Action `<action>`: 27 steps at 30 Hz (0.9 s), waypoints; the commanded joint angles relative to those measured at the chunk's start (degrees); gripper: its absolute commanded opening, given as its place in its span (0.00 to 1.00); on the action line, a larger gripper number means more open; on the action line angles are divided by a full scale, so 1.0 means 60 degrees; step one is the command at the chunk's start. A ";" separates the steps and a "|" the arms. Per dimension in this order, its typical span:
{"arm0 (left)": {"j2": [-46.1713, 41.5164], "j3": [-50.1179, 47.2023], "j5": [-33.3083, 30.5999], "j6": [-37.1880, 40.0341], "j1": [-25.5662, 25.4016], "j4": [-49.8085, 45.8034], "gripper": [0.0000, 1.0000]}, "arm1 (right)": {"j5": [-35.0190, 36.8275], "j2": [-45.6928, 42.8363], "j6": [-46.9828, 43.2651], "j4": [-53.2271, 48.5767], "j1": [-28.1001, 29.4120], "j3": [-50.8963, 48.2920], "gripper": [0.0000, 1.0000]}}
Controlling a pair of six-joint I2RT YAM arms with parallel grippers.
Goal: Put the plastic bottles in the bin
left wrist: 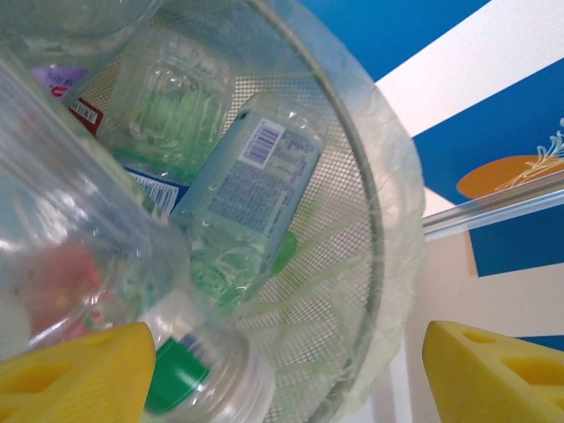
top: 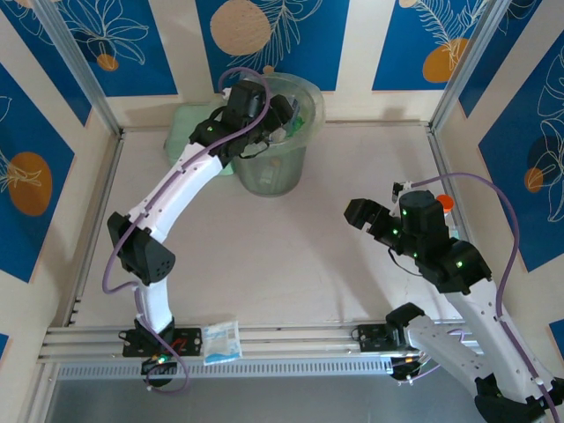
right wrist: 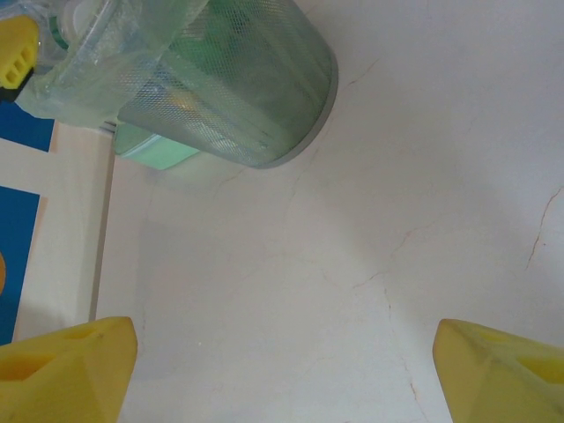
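Pale-green mesh bin (top: 275,173), clear bottles (left wrist: 251,189)

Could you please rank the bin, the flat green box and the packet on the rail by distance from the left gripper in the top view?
1. The bin, right below the left gripper, at the far side.
2. The flat green box, beside the bin on its left.
3. The packet, on the near rail by the left arm's base.

table (top: 291,264) under me: off-white, faintly cracked | walls (top: 159,44) round me: cream, blue panels, orange discs, white leaf drawings | aluminium posts (top: 77,66) at corners | light: even
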 commanded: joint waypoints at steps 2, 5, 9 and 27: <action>-0.0227 0.0862 -0.0070 0.0491 -0.0055 -0.0245 0.75 | -0.0042 -0.0116 -0.0148 -0.0083 -0.0044 -0.0122 0.88; -0.0081 0.1588 -0.0007 0.1042 0.0086 -0.0575 0.66 | -0.0069 -0.0097 -0.0159 -0.0044 -0.0055 -0.0144 0.88; 0.0571 0.2663 0.0743 0.1361 0.0732 -0.1264 0.54 | -0.0115 -0.0092 -0.0135 -0.0008 -0.0052 -0.0190 0.86; 0.1956 0.2970 0.2980 0.2085 0.2142 -0.1875 0.43 | -0.0042 0.0025 -0.0196 -0.0039 -0.0059 -0.0115 0.84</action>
